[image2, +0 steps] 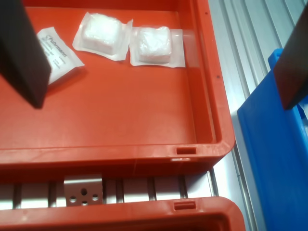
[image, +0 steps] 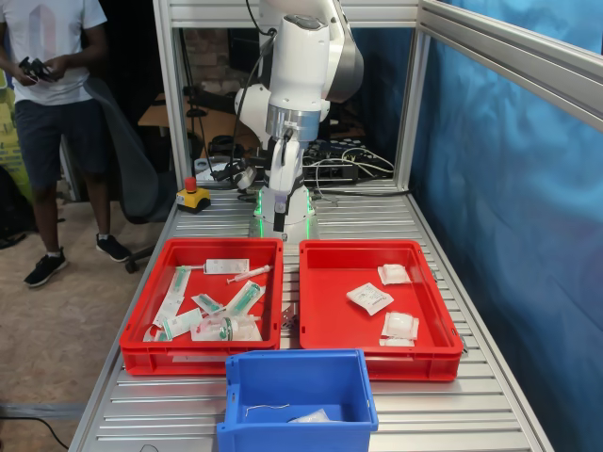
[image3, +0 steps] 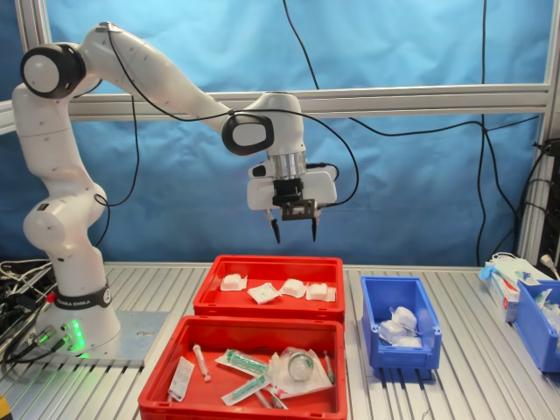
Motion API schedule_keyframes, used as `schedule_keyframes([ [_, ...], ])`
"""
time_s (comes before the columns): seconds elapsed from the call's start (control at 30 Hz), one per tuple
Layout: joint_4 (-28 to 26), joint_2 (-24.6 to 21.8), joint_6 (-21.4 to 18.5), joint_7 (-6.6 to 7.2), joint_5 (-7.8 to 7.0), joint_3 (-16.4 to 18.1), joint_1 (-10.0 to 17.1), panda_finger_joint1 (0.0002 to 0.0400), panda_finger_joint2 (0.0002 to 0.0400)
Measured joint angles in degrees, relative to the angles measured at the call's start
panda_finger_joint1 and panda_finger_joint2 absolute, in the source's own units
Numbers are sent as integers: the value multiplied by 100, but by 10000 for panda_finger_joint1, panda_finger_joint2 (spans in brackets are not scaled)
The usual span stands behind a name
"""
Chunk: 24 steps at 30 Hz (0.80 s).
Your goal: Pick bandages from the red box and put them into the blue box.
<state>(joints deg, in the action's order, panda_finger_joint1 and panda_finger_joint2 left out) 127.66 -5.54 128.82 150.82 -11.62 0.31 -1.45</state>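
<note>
The red box (image3: 210,296) holds several bandages (image3: 293,288), small white puffy packets lying in a row. In the first exterior view the red box (image: 325,320) is the right-hand tray, with the bandages (image: 369,298) spread over its floor. My gripper (image3: 296,229) hangs open and empty well above this tray. In the wrist view the gripper (image2: 163,103) has its dark fingers (image2: 21,53) wide apart, with bandages (image2: 154,45) lying on the red floor beyond them. The blue box (image3: 398,346) stands beside the red box with white packets inside; it also appears as the blue box (image: 297,428) and blue box (image2: 274,159).
A second red tray (image: 137,330) holds syringes and green-printed packets. An emergency stop button (image: 193,195) sits near the robot base. A person (image: 52,85) stands beyond the table. Another blue bin (image3: 538,328) is at the second exterior view's right. Aluminium frame posts (image: 412,104) surround the table.
</note>
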Motion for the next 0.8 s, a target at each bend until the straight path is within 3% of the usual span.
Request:
schedule_keyframes([
  [0.37, 0, 35, 0, 0, 0, 4, -333, 400, 400],
  [0.8, 145, 283, 0, 0, 0, 42, -1056, 400, 400],
])
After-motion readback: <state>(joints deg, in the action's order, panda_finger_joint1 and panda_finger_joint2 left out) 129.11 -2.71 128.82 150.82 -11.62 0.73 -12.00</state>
